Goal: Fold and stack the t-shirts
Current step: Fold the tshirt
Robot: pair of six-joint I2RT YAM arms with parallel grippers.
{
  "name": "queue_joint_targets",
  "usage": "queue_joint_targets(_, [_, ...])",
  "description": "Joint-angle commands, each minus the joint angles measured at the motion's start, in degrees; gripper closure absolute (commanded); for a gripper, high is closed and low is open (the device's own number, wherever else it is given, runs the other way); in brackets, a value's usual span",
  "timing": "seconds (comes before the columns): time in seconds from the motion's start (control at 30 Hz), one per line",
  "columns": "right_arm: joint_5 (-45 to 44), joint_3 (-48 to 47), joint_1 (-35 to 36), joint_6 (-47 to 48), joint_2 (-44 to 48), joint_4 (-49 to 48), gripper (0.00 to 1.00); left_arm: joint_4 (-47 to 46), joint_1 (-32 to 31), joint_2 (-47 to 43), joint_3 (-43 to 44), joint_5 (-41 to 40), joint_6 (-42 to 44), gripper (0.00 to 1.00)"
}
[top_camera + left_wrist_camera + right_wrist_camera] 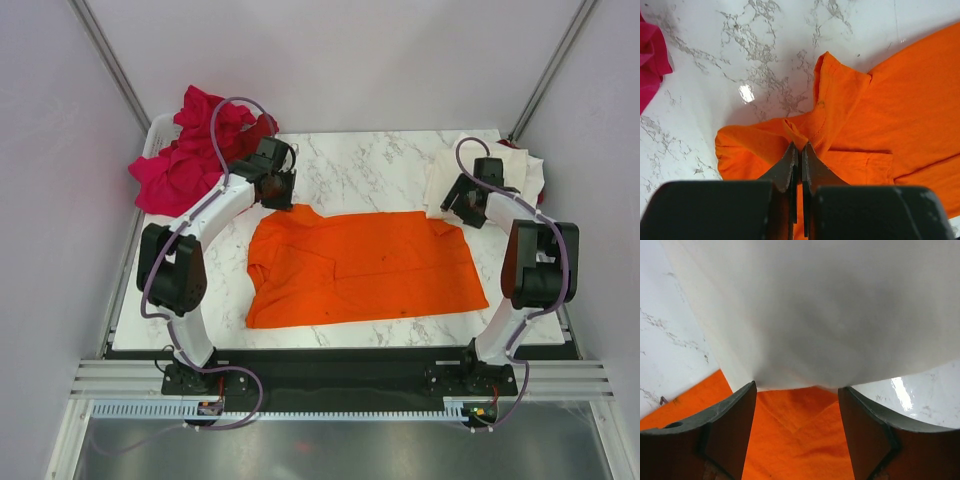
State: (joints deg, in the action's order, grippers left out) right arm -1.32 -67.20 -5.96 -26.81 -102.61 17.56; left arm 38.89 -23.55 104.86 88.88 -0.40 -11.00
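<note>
A white bench (pixel 350 165) with grey marble veining sits inside a pale-walled enclosure, with the two arm bases bolted at its near edge. A bright orange cotton short-sleeved t-shirt (pixel 370 270) lies spread across the middle of the bench. It is mostly flat, with its left side rumpled and partly doubled over.

The left claw (pixel 281 192) is at the shirt's far left corner. In the left wrist view its two dark fingers (pixel 790 167) are pressed together, pinching a small raised fold of the orange cloth at their tips. The cloth around the pinch is bunched into soft ridges.

The right claw (pixel 458 212) is over the shirt's far right corner. In the right wrist view its fingers (pixel 735 430) stand wide apart with orange cloth showing in the gap below them, and nothing is gripped between them. Just ahead of the fingertips lies a cream-white folded cotton t-shirt (pixel 490 165), resting on the bench's far right corner. Its near edge meets or overlaps the orange shirt's corner.

At the far left corner a heap of crumpled magenta-pink cotton t-shirts (pixel 180 165) spills over what looks like a white slatted basket (pixel 155 135). A darker red piece of cloth (pixel 262 126) shows at the heap's right edge, behind the left arm's wrist. The heap is just beside the orange shirt, with a strip of bare marble between them.
</note>
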Motion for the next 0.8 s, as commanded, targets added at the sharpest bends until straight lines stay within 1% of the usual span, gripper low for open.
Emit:
queue_joint_targets(0.0, [0.9, -3.2, 0.1, 0.6, -0.2, 2.1, 0.26, 0.1, -0.1, -2.6, -1.6, -0.7, 1.2, 0.98])
queue_joint_targets(0.1, [2.6, -0.9, 0.1, -0.2, 4.2, 1.2, 0.26, 0.0, -0.1, -3.3, -2.7, -0.8, 1.1, 0.98])
queue_joint_targets(0.2, [4.3, -1.0, 0.1, -0.2, 7.1, 0.0, 0.25, 0.0, -0.3, -3.3, -3.1, 0.1, 0.8, 0.98])
queue_joint_targets(0.27, [3.5, -3.8, 0.1, 0.1, 7.2, 0.9, 0.25, 0.0, -0.5, -3.2, -3.1, 1.4, 0.5, 0.98])
queue_joint_targets(0.33, [1.7, -9.2, -0.2, 1.8, 5.8, 3.1, 0.25, -0.1, -0.8, -3.3, -3.4, 1.4, 0.6, 0.98])
queue_joint_targets(0.37, [-0.6, -11.3, -0.5, 2.4, 5.1, 5.4, 0.23, -0.1, -0.9, -3.3, -3.6, 1.4, 0.6, 0.98])
queue_joint_targets(0.4, [-2.4, -15.2, -1.0, 2.9, 3.2, 6.4, 0.21, -0.1, -1.0, -3.4, -3.8, 1.3, 0.7, 0.98])
queue_joint_targets(0.47, [-2.1, -18.6, -3.8, 3.4, 1.5, 8.1, 0.20, -0.2, -1.2, -3.9, -4.3, 0.9, 0.9, 0.98])
queue_joint_targets(0.5, [-0.1, -21.9, -5.1, 3.4, -0.6, 8.4, 0.20, -0.3, -1.4, -4.0, -4.4, 0.9, 1.0, 0.98])
queue_joint_targets(0.57, [2.7, -25.6, -9.2, 3.1, -2.9, 9.3, 0.19, -0.6, -1.8, -4.2, -4.7, 0.8, 1.1, 0.98])
queue_joint_targets(0.6, [4.3, -29.8, -10.6, 3.1, -5.7, 9.9, 0.18, -0.6, -1.9, -4.3, -4.9, 0.9, 1.1, 0.98])
queue_joint_targets(0.63, [8.2, -31.9, -13.3, 2.9, -7.2, 10.6, 0.18, -0.6, -2.1, -4.5, -4.8, 1.0, 1.2, 0.98])
queue_joint_targets(0.67, [10.4, -33.9, -14.5, 2.9, -8.6, 10.9, 0.17, -0.6, -2.2, -4.7, -4.9, 0.9, 1.2, 0.98])
queue_joint_targets(0.7, [12.1, -37.9, -15.6, 2.8, -11.5, 11.6, 0.15, -0.7, -2.3, -4.8, -4.9, 1.0, 1.3, 0.98])
queue_joint_targets(0.77, [15.8, -41.4, -17.5, 2.5, -14.1, 13.5, 0.12, -0.7, -2.3, -4.9, -4.9, 1.2, 1.4, 0.98])
